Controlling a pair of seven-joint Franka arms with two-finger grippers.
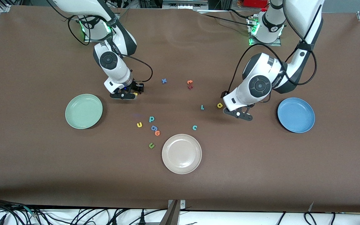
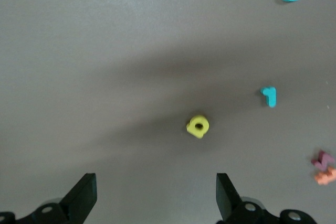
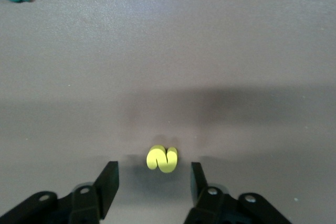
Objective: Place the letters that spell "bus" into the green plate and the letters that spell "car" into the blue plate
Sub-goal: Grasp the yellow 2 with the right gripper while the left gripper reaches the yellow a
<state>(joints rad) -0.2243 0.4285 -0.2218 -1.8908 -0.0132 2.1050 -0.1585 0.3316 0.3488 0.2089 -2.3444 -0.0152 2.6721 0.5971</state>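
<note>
R gripper (image 3: 152, 182) jaws apart, flanking yellow "s" (image 3: 162, 159) | L gripper (image 2: 156, 195) wide apart nr yellow "a" (image 2: 198, 126)

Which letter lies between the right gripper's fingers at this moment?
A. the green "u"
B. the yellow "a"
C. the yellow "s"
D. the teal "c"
C: the right wrist view shows the yellow "s" on the table, framed by the right gripper, whose fingers do not yet touch it.

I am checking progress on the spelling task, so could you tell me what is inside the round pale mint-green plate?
Nothing shows inside the round pale mint-green plate; its whole inner surface is in view, uncovered. The small yellow foam "s" lies on the table between the right gripper's open fingers.
</note>
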